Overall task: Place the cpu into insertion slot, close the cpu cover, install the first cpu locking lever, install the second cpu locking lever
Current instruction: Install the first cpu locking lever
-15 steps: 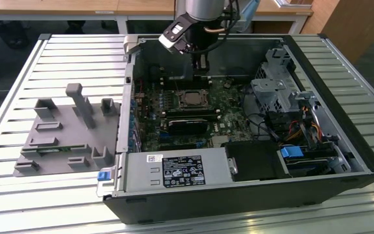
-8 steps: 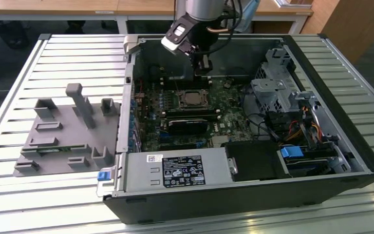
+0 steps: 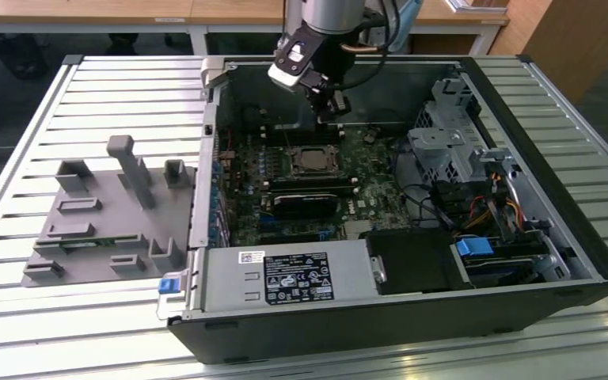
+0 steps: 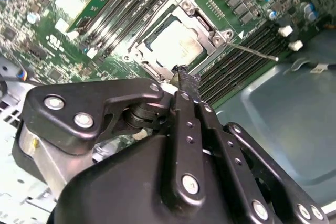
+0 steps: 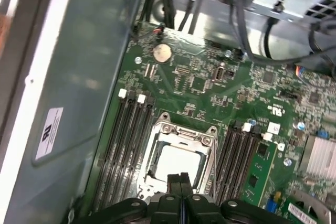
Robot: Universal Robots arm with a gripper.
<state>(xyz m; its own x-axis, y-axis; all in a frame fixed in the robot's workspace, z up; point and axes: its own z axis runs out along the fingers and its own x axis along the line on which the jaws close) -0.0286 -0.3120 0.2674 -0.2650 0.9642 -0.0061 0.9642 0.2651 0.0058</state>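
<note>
I am pressing my gripper (image 5: 181,178) fingers together, pinching nothing. I am hovering over the socket's edge. The cpu (image 5: 177,163) is lying flat in it, silver top up, square, no long axis. The cpu cover (image 5: 184,132) is framing it. In the exterior view it is sitting at six o'clock from my fingertips.

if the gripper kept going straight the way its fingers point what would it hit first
Probably the edge of the cpu cover, beside the cpu seated under it: in both wrist views the gripper, fingers shut, points at that spot. Depth is unclear, so it might land on the cpu itself.
</note>
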